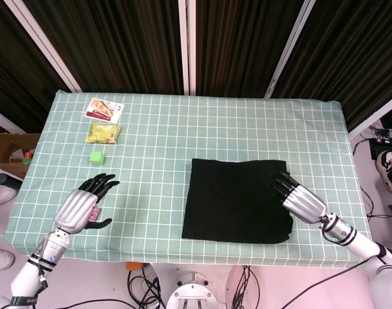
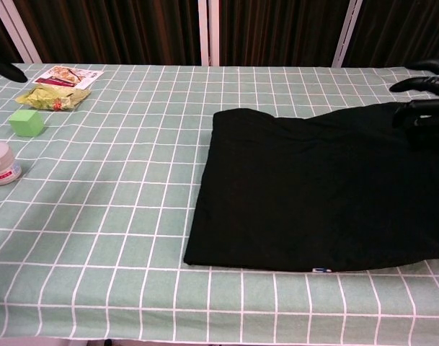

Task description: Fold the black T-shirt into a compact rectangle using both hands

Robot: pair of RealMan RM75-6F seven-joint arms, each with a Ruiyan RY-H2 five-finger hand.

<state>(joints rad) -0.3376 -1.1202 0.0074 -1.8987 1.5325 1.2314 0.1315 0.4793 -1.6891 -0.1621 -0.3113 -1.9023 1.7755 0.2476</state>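
Note:
The black T-shirt (image 1: 237, 201) (image 2: 316, 191) lies folded as a flat rectangle on the checked table, right of centre near the front edge. My right hand (image 1: 298, 198) is raised at its right edge, fingers extended and pointing up-left; in the chest view only the dark fingertips (image 2: 421, 108) show at the far right. My left hand (image 1: 85, 206) hovers over the table's front left, fingers spread and holding nothing, well apart from the shirt.
At the back left sit a printed card (image 1: 105, 109), a yellow-green packet (image 1: 103, 132) and a green cube (image 1: 96, 157) (image 2: 26, 122). A small white jar (image 2: 1, 163) stands near my left hand. The green checked tablecloth (image 1: 215, 129) covers the table.

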